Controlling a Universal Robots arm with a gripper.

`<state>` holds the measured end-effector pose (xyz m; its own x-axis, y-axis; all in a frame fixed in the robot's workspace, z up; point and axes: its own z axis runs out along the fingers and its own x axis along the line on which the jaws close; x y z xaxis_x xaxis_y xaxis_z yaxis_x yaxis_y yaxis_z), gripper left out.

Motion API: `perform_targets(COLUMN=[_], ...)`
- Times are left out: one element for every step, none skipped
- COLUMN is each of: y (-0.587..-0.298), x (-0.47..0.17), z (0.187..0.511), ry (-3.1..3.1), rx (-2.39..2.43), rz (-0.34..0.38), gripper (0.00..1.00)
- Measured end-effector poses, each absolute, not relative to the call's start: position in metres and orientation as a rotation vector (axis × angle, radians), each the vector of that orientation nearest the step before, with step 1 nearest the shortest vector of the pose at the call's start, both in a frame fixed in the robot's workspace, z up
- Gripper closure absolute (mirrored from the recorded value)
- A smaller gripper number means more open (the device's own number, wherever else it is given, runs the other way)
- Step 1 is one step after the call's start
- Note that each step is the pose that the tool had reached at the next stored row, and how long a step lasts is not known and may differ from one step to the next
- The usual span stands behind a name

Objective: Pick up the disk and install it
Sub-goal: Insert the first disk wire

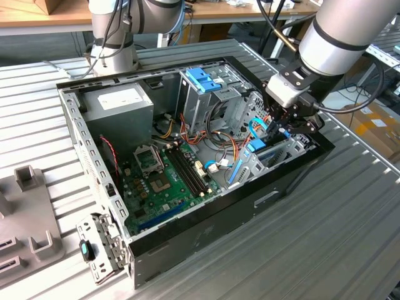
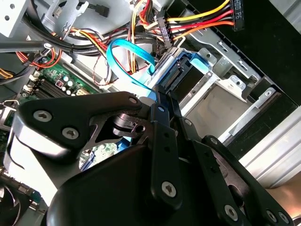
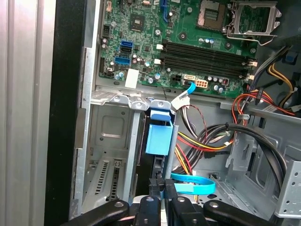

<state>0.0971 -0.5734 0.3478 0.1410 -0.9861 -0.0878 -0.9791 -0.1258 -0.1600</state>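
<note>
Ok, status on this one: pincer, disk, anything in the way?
Copy: pincer shut on disk, level with case's top rim. Disk on edge beside metal bay. Blue flat cable looped close beside pincer.

Arm (image 1: 340,28) reaching down from the exterior view's right, wrist (image 1: 289,87) angled, pincer (image 1: 279,127) pointing downward, fingers (image 3: 156,188) drawn close together

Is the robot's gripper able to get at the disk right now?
Probably yes. The gripper is right up against the disk, which stands on edge in the drive bay; the cables lie off to one side.
</note>
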Motion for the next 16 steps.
perform_targets(y=[-0.5738, -0.5739, -0.5739, -0.5739, -0.5739, -0.5739, -0.5739, -0.5739, -0.5739, -0.5739, -0.5739, -0.5739, -0.5739, -0.5739, -0.5739, -0.5739], x=[0.0971, 0.0971, 0.0971, 0.0971, 0.0971, 0.0971, 0.0971, 0.0971, 0.0971, 0.0971, 0.0971, 0.0971, 0.0971, 0.0971, 0.0971, 0.0971], z=[0.3478, 0.3477, 0.3477, 0.3477, 0.3471, 0.3466, 0.3462, 0.3458, 0.3455, 0.3447, 0.3445, 0.3444, 0.3444, 0.3443, 0.3443, 0.3443], ry=[1.949, 1.949, 1.949, 1.949, 1.949, 1.949, 1.950, 1.950, 1.950, 1.951, 1.952, 1.952, 1.952, 1.952, 1.952, 1.953], rx=[-2.231, -2.231, -2.231, -2.231, -2.231, -2.230, -2.230, -2.230, -2.230, -2.229, -2.228, -2.228, -2.228, -2.228, -2.228, -2.227], rz=[-0.059, -0.059, -0.059, -0.059, -0.059, -0.059, -0.059, -0.059, -0.059, -0.059, -0.059, -0.059, -0.059, -0.059, -0.059, -0.059], gripper=[0.84, 0.84, 0.84, 0.84, 0.84, 0.84, 0.84, 0.84, 0.84, 0.84, 0.84, 0.84, 0.84, 0.84, 0.84, 0.84])
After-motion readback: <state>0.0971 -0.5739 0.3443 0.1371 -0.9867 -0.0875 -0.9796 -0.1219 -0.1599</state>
